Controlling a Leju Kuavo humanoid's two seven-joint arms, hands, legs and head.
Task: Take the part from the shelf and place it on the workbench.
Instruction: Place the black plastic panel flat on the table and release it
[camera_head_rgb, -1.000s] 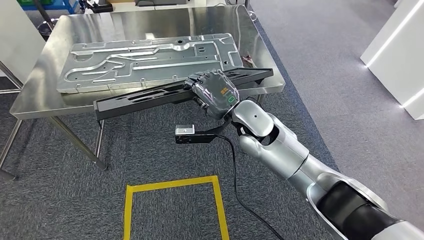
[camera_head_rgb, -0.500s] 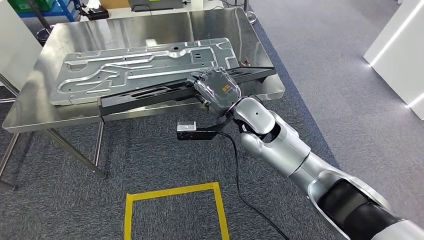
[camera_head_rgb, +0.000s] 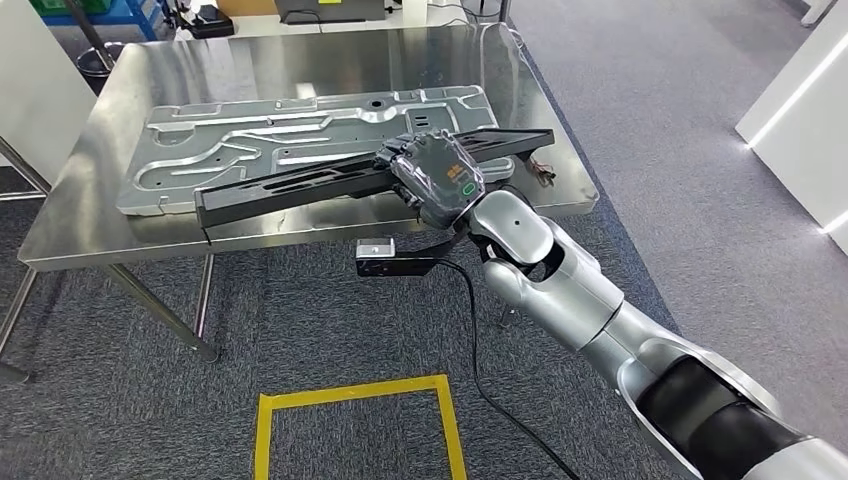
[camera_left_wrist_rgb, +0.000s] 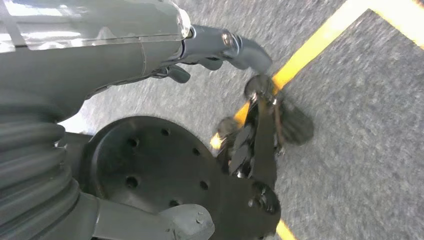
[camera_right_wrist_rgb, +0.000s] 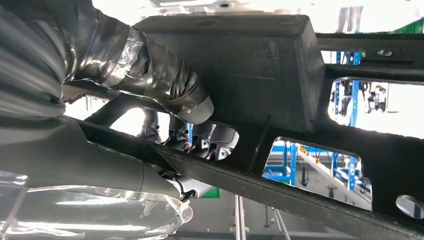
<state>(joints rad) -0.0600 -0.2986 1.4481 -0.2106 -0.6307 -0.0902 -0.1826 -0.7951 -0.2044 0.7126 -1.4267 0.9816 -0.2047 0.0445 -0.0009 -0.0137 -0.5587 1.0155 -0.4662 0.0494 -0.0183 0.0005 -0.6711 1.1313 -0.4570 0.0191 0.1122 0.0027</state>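
Gripping the long black part (camera_head_rgb: 350, 178) near its middle, the right hand (camera_head_rgb: 432, 175) has its fingers wrapped round one of the part's bars; in the right wrist view the thumb (camera_right_wrist_rgb: 165, 82) presses on the solid black block while darker fingers (camera_right_wrist_rgb: 200, 140) poke through a cut-out from the other side. Part (camera_right_wrist_rgb: 300, 100) is a slotted frame, lying roughly level w/ a slight tilt, over the front of the steel workbench (camera_head_rgb: 110, 225). It spans above the big grey stamped metal panel (camera_head_rgb: 290, 140) that lies flat on the bench. Can't tell if the part touches panel or bench, or is just above them. Left hand (camera_left_wrist_rgb: 150, 45) is seen in the left wrist view over grey carpet (camera_left_wrist_rgb: 360, 150) w/ yellow tape (camera_left_wrist_rgb: 310, 50); it holds nothing, fingers loosely apart. On the floor in the head view, yellow tape square (camera_head_rgb: 350, 395) in front of the bench.
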